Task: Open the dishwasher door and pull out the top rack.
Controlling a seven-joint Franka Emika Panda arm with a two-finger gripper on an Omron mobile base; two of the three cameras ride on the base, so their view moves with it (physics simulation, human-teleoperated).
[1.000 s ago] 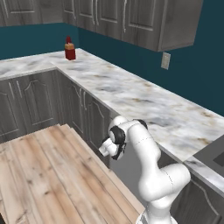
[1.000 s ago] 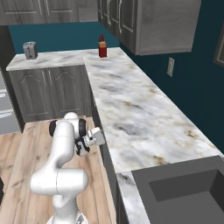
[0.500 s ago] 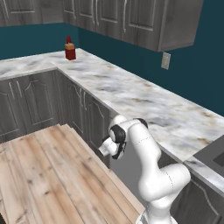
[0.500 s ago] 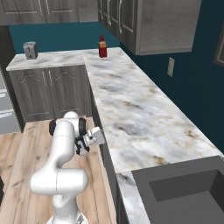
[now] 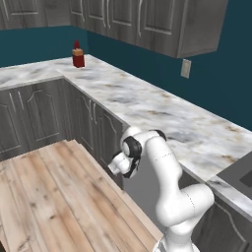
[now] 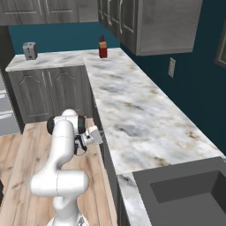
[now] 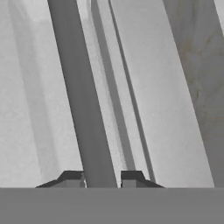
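Only the arm and hand have shifted slightly since a second ago — the kitchen sits just where it was in both base views. And look at the hand view: the gripper is right up on the bar handle, the dark bar running from 12 o'clock down to 6 o'clock and passing straight between the two fingers. One tip sits on each side of the bar, hard against it, so they look clenched on the handle. Behind the bar lies the pale grey face of the dishwasher door, with lighter and darker strips running beside it toward 12 o'clock.

From the left base view the door is a plain grey panel under the marble surface, upright and closed, flush with the dark cabinet doors at its 10 o'clock. The hand is pressed to the panel's upper edge, the white arm curling up from 5 o'clock.

Over in the right base view the hand reaches in under the lip of the surface. A red bottle stands far back at 12 o'clock, a small toaster at 11 o'clock, and the sink sits at 4 o'clock. I can't see the top rack from any angle.
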